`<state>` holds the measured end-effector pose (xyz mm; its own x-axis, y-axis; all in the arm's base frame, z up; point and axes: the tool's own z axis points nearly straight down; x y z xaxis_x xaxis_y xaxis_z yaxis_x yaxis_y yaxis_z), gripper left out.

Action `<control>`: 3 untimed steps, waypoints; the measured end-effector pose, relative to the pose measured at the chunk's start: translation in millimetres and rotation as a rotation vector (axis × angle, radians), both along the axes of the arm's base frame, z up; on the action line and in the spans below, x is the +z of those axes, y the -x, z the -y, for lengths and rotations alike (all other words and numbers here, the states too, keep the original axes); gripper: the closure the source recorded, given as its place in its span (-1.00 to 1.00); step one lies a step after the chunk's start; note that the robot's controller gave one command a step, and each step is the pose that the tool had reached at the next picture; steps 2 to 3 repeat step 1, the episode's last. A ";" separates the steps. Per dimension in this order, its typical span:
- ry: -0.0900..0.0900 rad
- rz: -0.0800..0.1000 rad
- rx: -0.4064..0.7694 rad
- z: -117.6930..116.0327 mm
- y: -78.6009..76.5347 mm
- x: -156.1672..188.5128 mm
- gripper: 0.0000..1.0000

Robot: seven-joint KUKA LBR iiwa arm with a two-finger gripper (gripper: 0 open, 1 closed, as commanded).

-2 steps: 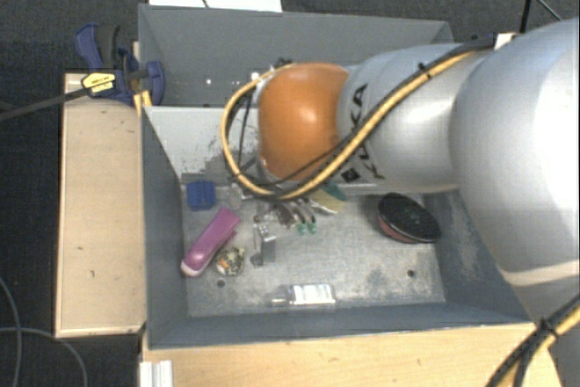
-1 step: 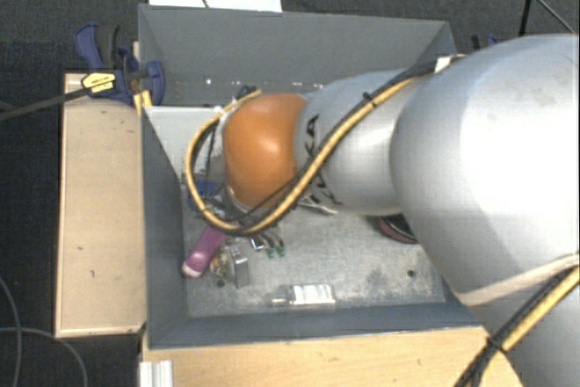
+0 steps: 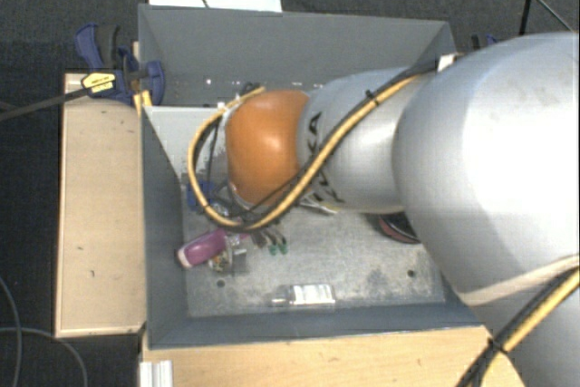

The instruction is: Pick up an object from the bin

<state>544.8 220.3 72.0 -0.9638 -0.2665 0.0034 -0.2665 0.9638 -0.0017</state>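
My gripper [image 3: 245, 235] pokes out as a dark piece under the arm's orange cover, low over the left part of the bin floor. Just left of it, and slightly below, lies a purple-pink cylinder [image 3: 202, 247] on its side. A small metal piece [image 3: 232, 260] rests against the cylinder's right end. Two tiny green bits [image 3: 276, 244] lie right beside the gripper. Nothing shows in the gripper's grasp.
A flat white and silver packet [image 3: 309, 294] lies near the bin's front wall. A dark red round thing [image 3: 397, 229] is half hidden under the arm at the right. Something blue [image 3: 194, 195] sits by the left wall. The arm covers the bin's middle and back.
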 end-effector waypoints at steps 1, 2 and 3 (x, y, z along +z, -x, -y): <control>-0.006 0.012 -0.098 6.9 -15.7 187.4 1.00; -0.006 0.012 -0.098 6.9 -15.7 187.4 1.00; -0.006 0.012 -0.098 6.9 -15.7 187.4 1.00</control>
